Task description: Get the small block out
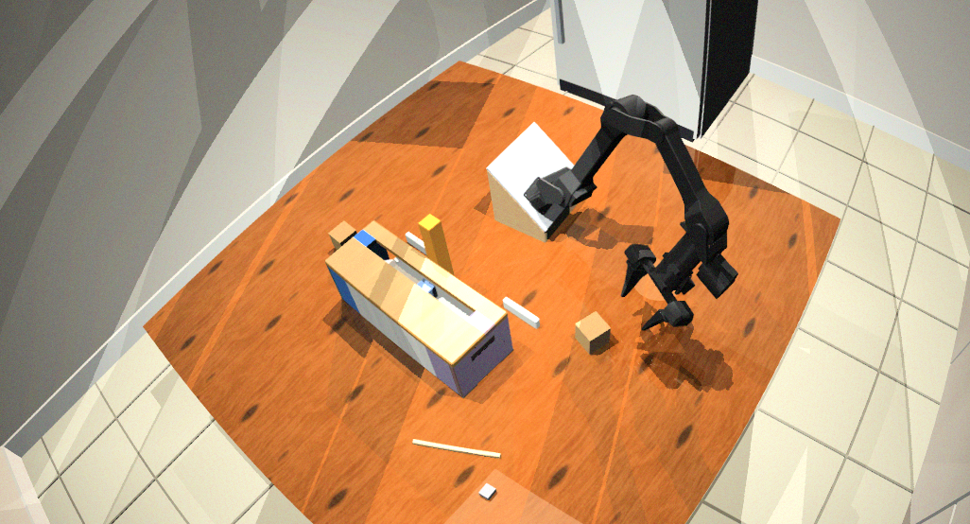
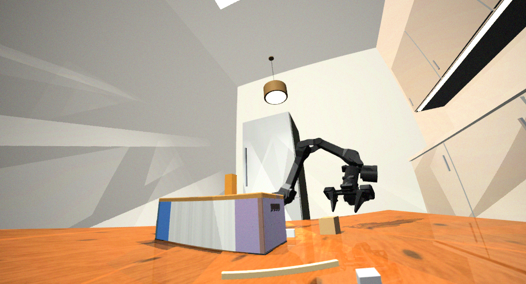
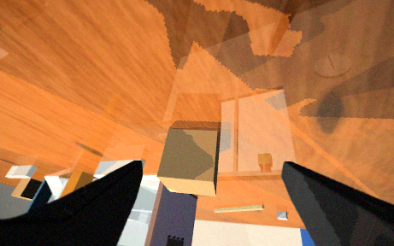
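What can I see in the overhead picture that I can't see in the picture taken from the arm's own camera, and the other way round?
Only the overhead view shows the whole arm, the white wedge by its base, the yellow post and the slot along the box's top. Only the wrist view shows, close up, the tan block framed between the open tool's dark fingers. Both show the block, the box, the thin stick and the wooden table.

Small tan block [image 1: 592, 331] flat on the table, outside the long clear-fronted box [image 1: 417, 307], near its purple end
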Controlling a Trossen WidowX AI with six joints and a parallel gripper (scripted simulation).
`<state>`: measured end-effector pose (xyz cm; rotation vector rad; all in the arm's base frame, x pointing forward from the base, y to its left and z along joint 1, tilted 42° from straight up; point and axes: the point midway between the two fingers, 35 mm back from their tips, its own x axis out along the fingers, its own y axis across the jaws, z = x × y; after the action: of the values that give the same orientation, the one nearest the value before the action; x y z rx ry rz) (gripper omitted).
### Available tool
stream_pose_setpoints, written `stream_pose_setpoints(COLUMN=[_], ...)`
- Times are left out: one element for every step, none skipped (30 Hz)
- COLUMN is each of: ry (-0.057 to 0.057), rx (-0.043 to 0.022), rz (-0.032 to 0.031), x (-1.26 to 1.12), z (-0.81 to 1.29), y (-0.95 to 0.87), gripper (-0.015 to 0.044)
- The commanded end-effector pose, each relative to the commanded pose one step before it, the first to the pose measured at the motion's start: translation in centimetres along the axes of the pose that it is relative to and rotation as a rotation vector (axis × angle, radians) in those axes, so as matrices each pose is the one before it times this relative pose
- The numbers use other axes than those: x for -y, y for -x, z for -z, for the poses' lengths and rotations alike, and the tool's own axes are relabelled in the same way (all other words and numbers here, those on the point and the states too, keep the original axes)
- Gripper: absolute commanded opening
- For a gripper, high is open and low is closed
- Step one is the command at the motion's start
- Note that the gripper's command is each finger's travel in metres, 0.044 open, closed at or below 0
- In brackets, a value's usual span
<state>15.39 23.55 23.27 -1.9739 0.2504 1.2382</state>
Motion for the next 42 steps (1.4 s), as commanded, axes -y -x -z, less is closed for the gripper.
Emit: stream_pose_setpoints(ry=[-0.282, -0.0595, -0.0593, -0.0592, -0.059, -0.0588, -0.0585, -0.058, -0.0605, -0.0627, -0.0745, -0.0818, -0.0823, -0.0827, -0.083, -0.0833, -0.0836, -0.0839, -0.0856, -0.0868, -0.0872, -0.0876, -0.0879, -0.0882, -0.0885, -0.0888, -0.0891, -0.0893, -0.0879, -0.0756, -0.0613, -0.0566, -0.0549, -0.0583, -0.0728, -0.0857, -0.0885, -0.0896, -0.0759, -0.081, -0.0852, -0.0878], rx=[0.00764, 0.00021, 0.00021, 0.00024, 0.0003, 0.00036, 0.00028, -0.00009, -0.002, -0.00794, -0.01136, -0.01213, -0.01182, -0.01145, -0.01103, -0.01055, -0.01003, -0.00946, -0.01132, -0.01075, -0.01004, -0.00929, -0.00852, -0.00773, -0.00694, -0.00613, -0.00533, -0.00454, -0.00864, -0.00678, -0.00593, -0.01076, -0.01832, -0.02488, -0.03091, -0.03523, -0.03523, -0.03466, -0.02911, -0.03068, -0.032, -0.0329], rz=[0.00398, 0.00141, 0.00187, 0.00232, 0.00277, 0.00318, 0.00338, 0.00324, 0.00154, -0.00401, -0.00609, -0.00562, -0.00477, -0.00399, -0.00326, -0.00258, -0.00194, -0.00136, -0.00205, -0.00155, -0.00111, -0.00073, -0.00043, -0.0002, -0.00005, 0.00002, 0.00002, -0.00007, -0.0003, -0.00043, -0.00044, -0.00002, 0.00077, 0.00132, 0.00113, 0.00038, -0.00072, -0.0019, 0.00243, 0.00206, 0.00158, 0.00101], x=[1.752, 0.471, 0.497, 0.522, 0.546, 0.571, 0.593, 0.612, 0.643, 0.61, 0.731, 0.856, 0.914, 0.968, 1.02, 1.072, 1.123, 1.173, 1.237, 1.3, 1.349, 1.395, 1.437, 1.477, 1.512, 1.544, 1.571, 1.593, 1.61, 1.39, 1.133, 1.092, 1.129, 1.243, 1.539, 1.782, 1.801, 1.78, 1.382, 1.444, 1.483, 1.483], z=[2.433, 0.482, 0.472, 0.462, 0.451, 0.438, 0.423, 0.407, 0.416, 0.466, 0.561, 0.599, 0.578, 0.551, 0.52, 0.486, 0.447, 0.405, 0.412, 0.364, 0.308, 0.247, 0.182, 0.114, 0.041, -0.034, -0.112, -0.194, -0.182, -0.233, -0.227, -0.15, -0.037, 0.024, -0.009, -0.088, -0.186, -0.284, -0.359, -0.449, -0.544, -0.632], y=[-0.762, -0.174, -0.169, -0.164, -0.16, -0.156, -0.16, -0.177, -0.26, -0.455, -0.6, -0.653, -0.65, -0.645, -0.638, -0.63, -0.621, -0.61, -0.639, -0.631, -0.615, -0.597, -0.579, -0.559, -0.538, -0.515, -0.491, -0.466, -0.484, -0.391, -0.308, -0.328, -0.385, -0.444, -0.524, -0.564, -0.525, -0.473, -0.582, -0.589, -0.584, -0.565], gripper=[0.04, 0.04, 0.04, 0.04, 0.04, 0.04, 0.04, 0.04, 0.04, 0.04, 0.04, 0.04, 0.04, 0.04, 0.04, 0.04, 0.04, 0.04, 0.04, 0.04, 0.04, 0.04, 0.04, 0.04, 0.04, 0.04, 0.04, 0.04, 0.04, 0.04, 0.04, 0.04, 0.04, 0.04, 0.04, 0.04, 0.04, 0.04, 0.04, 0.04, 0.04, 0.04])
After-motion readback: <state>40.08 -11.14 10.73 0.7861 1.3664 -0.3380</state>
